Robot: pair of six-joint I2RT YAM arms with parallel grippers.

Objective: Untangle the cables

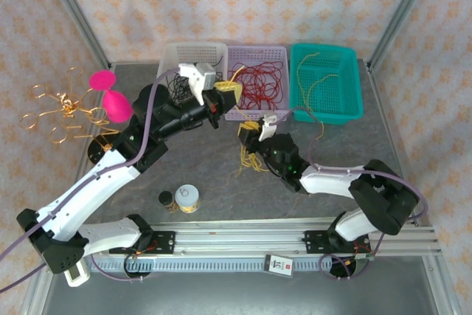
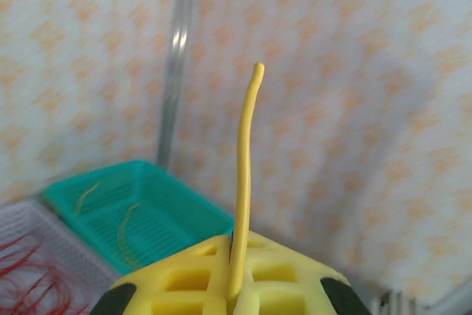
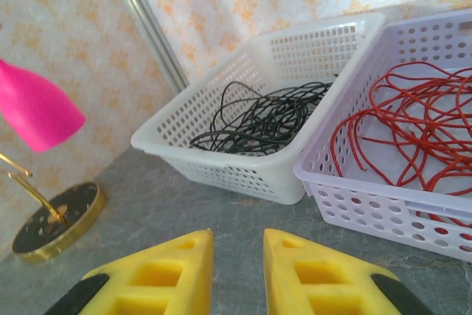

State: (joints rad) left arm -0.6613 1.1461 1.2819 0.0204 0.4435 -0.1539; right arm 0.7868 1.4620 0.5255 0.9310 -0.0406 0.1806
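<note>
The step in hand is pulling on one strand that still runs down to the bundle while the other arm goes back to the knot. The left gripper (image 2: 234, 248) is clamped fully on a single yellow cable (image 2: 247, 167), whose free end stands stiffly up from between the pads. In the overhead view this gripper hangs at the lilac basket's (image 1: 257, 49) near left corner, at the back of the worktop (image 1: 206, 171).

The rest of the cables (image 1: 251, 158), a small, mostly yellow bundle, lie near the middle of the worktop, just in front of the lilac basket. The right gripper (image 1: 249, 132) sits at the bundle's far edge. In the right wrist view its pads (image 3: 184, 256) stand a narrow gap apart with nothing visible between them. The bundle itself lies below that view, so I cannot rule out a strand caught lower down.

The baskets are sorted by colour: black cables (image 3: 258, 119) in the white basket (image 3: 243, 175), red cables (image 1: 259, 82) in the lilac one, and yellow strands in the teal basket (image 1: 346, 79) at the back right. So once the strand is free, the next move probably calls for the left arm to swing right, past the lilac basket, and let go over the teal one. The right gripper should pinch a single strand, not the whole clump, or the knot will lift as one.
</note>
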